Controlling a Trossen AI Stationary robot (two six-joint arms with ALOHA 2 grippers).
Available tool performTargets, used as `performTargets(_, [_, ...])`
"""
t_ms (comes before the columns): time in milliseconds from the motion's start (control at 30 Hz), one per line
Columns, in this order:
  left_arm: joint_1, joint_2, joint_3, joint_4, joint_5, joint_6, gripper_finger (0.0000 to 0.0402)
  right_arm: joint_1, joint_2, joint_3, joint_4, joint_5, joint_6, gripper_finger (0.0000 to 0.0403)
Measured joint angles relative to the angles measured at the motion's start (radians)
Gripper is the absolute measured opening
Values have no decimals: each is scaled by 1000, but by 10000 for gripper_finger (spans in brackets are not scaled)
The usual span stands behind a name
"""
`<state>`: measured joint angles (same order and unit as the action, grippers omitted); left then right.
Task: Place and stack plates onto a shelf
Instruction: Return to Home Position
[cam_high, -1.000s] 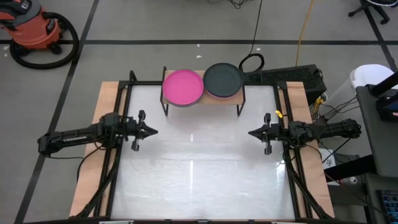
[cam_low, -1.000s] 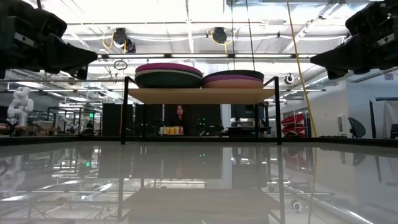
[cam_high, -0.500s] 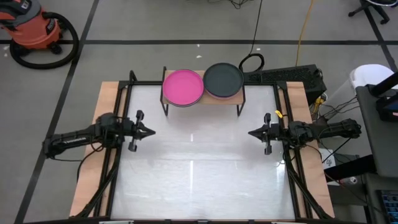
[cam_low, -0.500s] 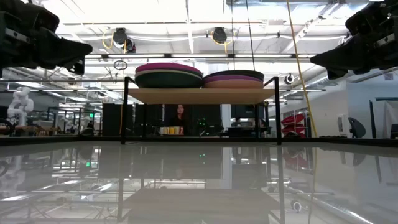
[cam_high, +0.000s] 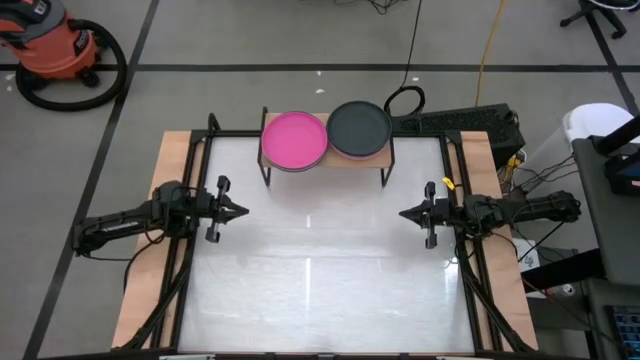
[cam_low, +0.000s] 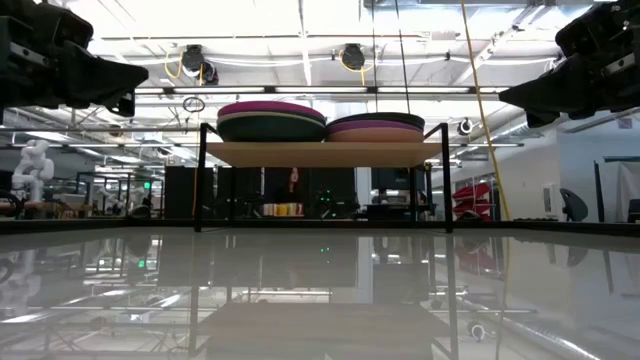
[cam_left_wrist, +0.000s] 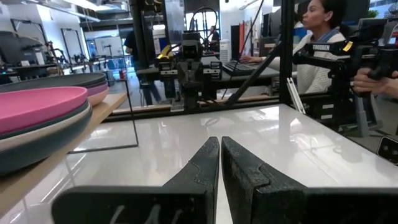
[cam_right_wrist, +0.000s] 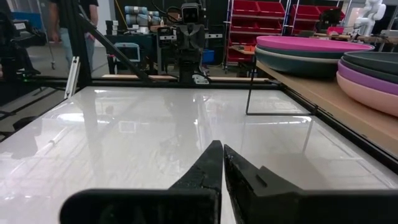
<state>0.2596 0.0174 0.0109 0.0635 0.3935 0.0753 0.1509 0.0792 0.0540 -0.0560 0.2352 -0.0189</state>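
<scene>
Two stacks of plates rest on the wooden top of the shelf (cam_high: 326, 158) at the table's far edge. The left stack is topped by a hot pink plate (cam_high: 294, 139), the right stack by a charcoal plate (cam_high: 360, 128). The low view shows the pink-topped stack (cam_low: 271, 118) over a dark teal plate, and the other stack (cam_low: 377, 127) with purple and salmon layers. My left gripper (cam_high: 243, 211) hovers shut over the table's left side. My right gripper (cam_high: 403, 214) hovers shut over its right side. In the wrist views the left fingertips (cam_left_wrist: 219, 144) and right fingertips (cam_right_wrist: 218, 148) are closed together.
The glossy white tabletop (cam_high: 320, 260) stretches between the two arms. The shelf's thin black legs (cam_low: 200, 180) stand near the far edge. A person (cam_left_wrist: 317, 43) sits beyond the table on its right side. A cable (cam_high: 404, 100) lies behind the shelf.
My left arm has barely moved, still shut. The right arm and both stacks have stayed where they were.
</scene>
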Motion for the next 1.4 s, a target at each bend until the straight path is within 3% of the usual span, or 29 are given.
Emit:
performTargets(400, [0,18,0,-1,0,-9,24,0,0,0,0,-1,8,0])
performTargets(800, [0,202,0,-2,-2,-3,24,0,0,0,3,-1,35,0])
performTargets(1167, [0,234,0,11,-36,-61,24,-1,0,-3,240,2,2,0])
performTargets(1400, [0,234,0,14,-36,-53,24,-1,0,-3,256,1,0,0])
